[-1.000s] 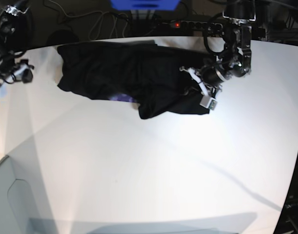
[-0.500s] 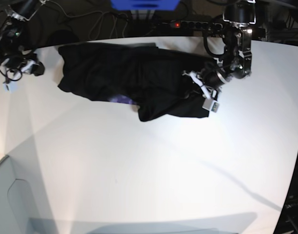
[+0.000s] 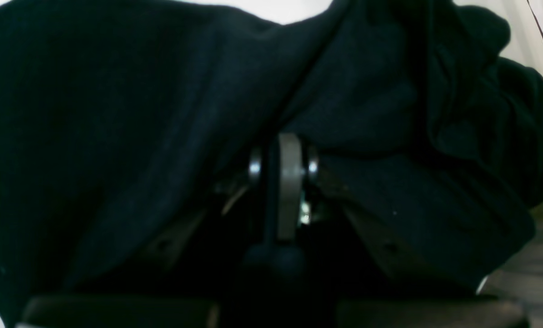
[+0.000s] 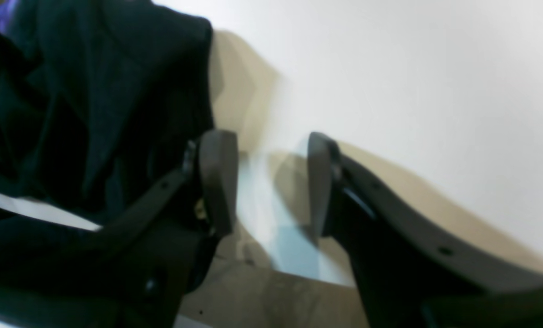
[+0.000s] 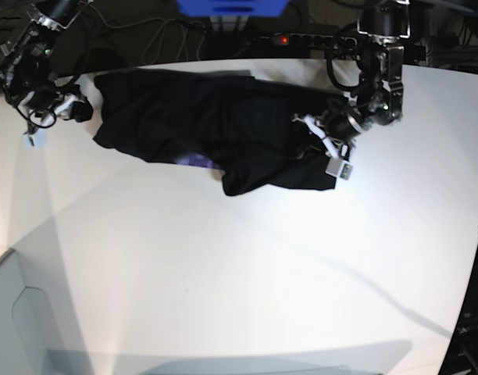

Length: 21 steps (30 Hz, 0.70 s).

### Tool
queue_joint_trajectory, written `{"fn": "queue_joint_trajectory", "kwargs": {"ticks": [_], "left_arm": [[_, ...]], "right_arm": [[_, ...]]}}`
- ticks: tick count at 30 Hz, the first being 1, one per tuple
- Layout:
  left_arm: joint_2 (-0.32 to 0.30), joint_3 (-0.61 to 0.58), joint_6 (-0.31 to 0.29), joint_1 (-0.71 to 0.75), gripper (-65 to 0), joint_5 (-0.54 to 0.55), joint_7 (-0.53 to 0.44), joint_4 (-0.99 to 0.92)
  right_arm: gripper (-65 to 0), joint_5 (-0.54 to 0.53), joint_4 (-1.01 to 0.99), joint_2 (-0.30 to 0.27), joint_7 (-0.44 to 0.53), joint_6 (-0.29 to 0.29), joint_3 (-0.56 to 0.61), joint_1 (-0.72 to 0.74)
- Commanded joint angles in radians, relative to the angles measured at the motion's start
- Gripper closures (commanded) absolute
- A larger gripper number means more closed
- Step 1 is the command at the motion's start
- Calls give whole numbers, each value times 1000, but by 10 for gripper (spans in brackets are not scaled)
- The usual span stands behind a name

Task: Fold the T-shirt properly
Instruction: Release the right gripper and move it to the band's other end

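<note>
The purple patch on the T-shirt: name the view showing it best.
The base view: it shows the purple patch whole-width at the T-shirt's lower edge. The right wrist view catches only a corner sliver; the left wrist view, none.

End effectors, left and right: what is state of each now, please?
Left end effector: closed, at the shirt; whether it pinches cloth, cannot tell.
Right end effector: open, holding nothing.
</note>
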<state>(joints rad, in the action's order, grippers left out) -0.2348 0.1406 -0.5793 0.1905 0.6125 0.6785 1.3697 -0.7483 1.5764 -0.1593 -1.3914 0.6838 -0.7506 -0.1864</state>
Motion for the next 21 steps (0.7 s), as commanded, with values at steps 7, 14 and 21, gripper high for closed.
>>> {"fn": "queue_joint_trajectory", "kwargs": {"ticks": [7, 14, 21], "left_arm": [[-15, 1, 75, 19, -63, -142, 100, -23], [-15, 0, 75, 20, -63, -142, 100, -25], [-15, 0, 75, 20, -63, -142, 105, -25]], "right_arm": [[-268, 2, -9, -10, -5, 14, -34, 17], [-315, -27, -103, -49, -5, 14, -88, 44], [-349, -373, -273, -155, -5, 14, -80, 29]]}}
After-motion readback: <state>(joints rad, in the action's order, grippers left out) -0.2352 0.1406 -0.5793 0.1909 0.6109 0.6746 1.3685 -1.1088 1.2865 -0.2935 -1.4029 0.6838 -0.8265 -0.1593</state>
